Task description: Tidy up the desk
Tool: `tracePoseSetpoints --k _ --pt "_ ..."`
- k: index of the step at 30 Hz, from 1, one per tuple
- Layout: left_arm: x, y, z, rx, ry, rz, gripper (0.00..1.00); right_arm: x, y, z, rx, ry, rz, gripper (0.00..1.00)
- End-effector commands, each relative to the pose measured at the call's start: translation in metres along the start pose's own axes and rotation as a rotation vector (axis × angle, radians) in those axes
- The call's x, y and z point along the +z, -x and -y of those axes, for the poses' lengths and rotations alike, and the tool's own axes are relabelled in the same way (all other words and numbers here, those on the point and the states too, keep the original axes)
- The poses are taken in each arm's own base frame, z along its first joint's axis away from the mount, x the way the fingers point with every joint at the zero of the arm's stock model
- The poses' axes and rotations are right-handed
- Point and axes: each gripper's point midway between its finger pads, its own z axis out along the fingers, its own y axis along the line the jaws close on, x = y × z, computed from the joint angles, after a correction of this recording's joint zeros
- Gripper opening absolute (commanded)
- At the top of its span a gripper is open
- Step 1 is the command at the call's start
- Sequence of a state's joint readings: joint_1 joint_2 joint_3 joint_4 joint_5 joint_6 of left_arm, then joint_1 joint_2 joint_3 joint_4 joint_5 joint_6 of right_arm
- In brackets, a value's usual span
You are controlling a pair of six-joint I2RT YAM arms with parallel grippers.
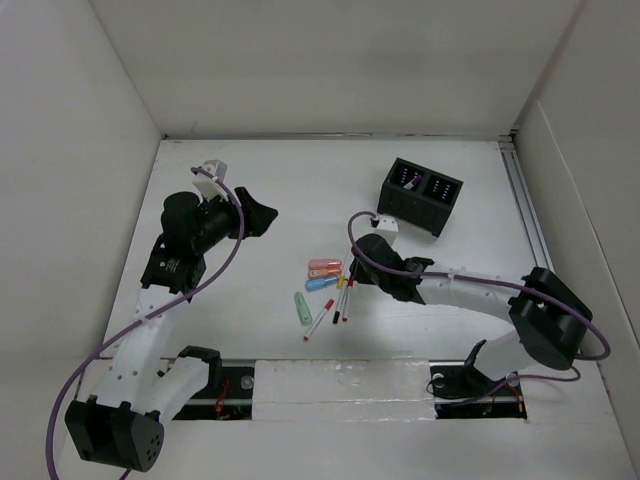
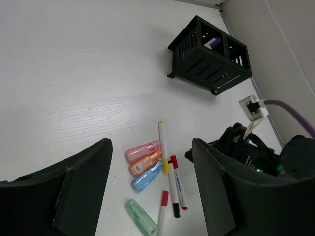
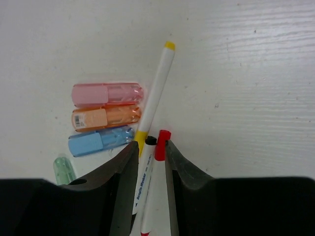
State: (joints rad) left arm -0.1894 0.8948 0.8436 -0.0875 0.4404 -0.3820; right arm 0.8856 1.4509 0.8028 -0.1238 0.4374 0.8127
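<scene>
Nearest, seen between the jaws of the right end effector [image 3: 150,144]: red pen [image 3: 158,162] and black pen [image 3: 146,169], side by side on the tabletop [image 3: 256,73] directly beneath. Jaws partly spread, hovering just above both pens, not touching them. Just ahead of the fingertips, yellow pen [image 3: 157,83], slanting away. Left of it, three highlighters [image 3: 106,117] in a row; green highlighter [image 3: 64,169] nearer and further left. Well ahead and to the right, organizer [image 1: 420,195]. Far off to the left, left end effector [image 2: 150,147], raised, spread wide, empty.

Step in hand, probably: gathering pens for the organizer. Next move calls for a short descent, a firm squeeze, a clean lift clear of the yellow pen, then a carry to a compartment.
</scene>
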Motion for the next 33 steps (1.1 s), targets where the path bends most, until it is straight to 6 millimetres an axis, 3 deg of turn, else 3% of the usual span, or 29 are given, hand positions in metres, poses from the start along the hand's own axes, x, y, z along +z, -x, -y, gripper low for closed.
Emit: tracePoseSetpoints --k 1,5,8,14,21,24,28,33 --pt "-0.002 0.016 0.010 0.027 -0.034 0.049 0.62 0.006 -0.016 -0.007 0.008 0.024 -0.060 0.34" --pt "-0.001 0.017 0.010 0.024 -0.032 0.048 0.62 0.012 -0.032 -0.012 -0.012 0.028 -0.101 0.34" --pt "-0.003 0.018 0.009 0.028 -0.026 0.059 0.62 0.021 -0.043 -0.003 -0.034 -0.030 -0.118 0.32" --pt "-0.003 0.016 0.010 0.027 -0.038 0.053 0.62 0.024 -0.048 -0.005 -0.046 -0.018 -0.135 0.31" --pt "-0.003 0.017 0.010 0.028 -0.037 0.054 0.62 0.023 -0.048 0.018 -0.050 -0.147 -0.131 0.22" --pt "-0.002 0.016 0.012 0.027 -0.049 0.043 0.62 0.015 -0.049 0.026 -0.046 -0.183 -0.147 0.24" --pt "-0.002 0.018 0.013 0.027 -0.045 0.050 0.62 0.008 -0.051 0.035 -0.056 -0.224 -0.170 0.34" --pt "-0.006 0.020 0.013 0.034 -0.040 0.068 0.62 0.006 -0.058 0.042 -0.079 -0.246 -0.203 0.35"
